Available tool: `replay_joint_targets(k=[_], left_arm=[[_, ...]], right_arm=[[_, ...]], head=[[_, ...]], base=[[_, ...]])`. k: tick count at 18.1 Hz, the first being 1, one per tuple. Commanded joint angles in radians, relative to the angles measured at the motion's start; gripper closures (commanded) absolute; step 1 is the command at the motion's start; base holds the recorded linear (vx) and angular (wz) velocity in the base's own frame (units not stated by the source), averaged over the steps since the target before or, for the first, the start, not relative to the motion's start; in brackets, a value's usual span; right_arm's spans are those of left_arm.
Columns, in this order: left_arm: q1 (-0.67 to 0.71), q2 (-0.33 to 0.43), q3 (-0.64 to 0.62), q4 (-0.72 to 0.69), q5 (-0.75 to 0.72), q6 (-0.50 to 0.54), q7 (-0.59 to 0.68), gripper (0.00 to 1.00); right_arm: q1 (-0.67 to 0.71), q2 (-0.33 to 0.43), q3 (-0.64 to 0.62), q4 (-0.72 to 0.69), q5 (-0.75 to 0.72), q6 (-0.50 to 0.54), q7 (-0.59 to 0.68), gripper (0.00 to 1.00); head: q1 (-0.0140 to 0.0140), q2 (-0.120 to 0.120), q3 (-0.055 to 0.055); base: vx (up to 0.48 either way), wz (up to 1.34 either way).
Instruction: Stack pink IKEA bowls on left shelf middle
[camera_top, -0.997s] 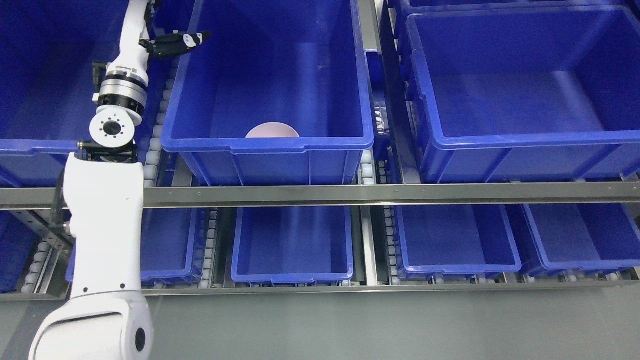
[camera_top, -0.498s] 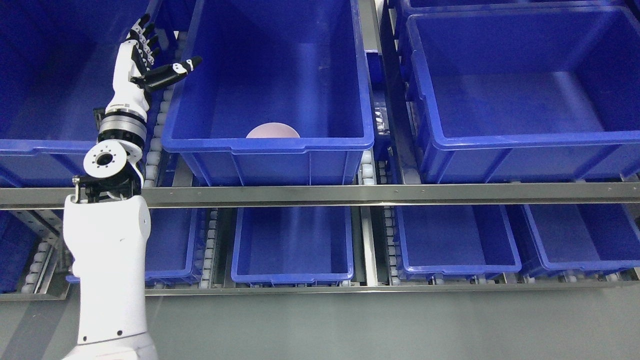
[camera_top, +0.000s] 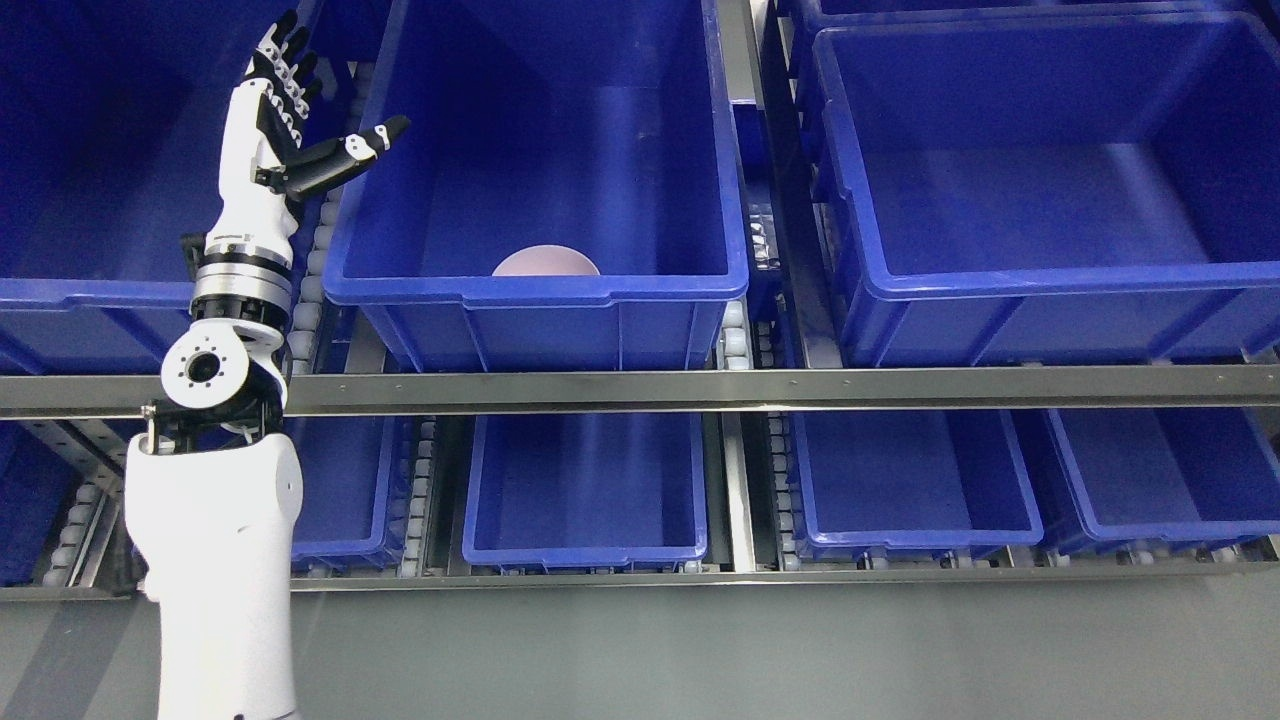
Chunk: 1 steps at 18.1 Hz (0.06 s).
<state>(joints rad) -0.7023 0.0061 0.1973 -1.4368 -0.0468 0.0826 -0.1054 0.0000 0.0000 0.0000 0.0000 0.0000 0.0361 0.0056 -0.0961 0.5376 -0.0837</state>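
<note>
From the head view, my left hand (camera_top: 272, 130) had come down slightly since the earlier frame, fingers spread wide and holding nothing, just left of the middle blue bin (camera_top: 700, 270). The pink bowl (camera_top: 545, 262) lay unmoved inside, against the bin's front wall.

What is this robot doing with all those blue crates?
The robot's left hand is raised beside the left rim of a big blue bin on the upper shelf level, fingers spread and holding nothing. Inside that bin, near its front wall, a pink bowl peeks over the rim; only its top shows. The hand is not touching the bowl. The other bins in view look empty, and no right arm shows.
</note>
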Motion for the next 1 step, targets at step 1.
replay_joint_targets(k=[1], left_arm=[[0.021,0.011,-0.012,-0.070,0.005,-0.001,0.000,0.00]], right_arm=[[0.002,-0.017,-0.011,-0.034,0.000,-0.001,0.001,0.00]], head=[[0.0000,0.000,0.000]], base=[[0.000,0.00]])
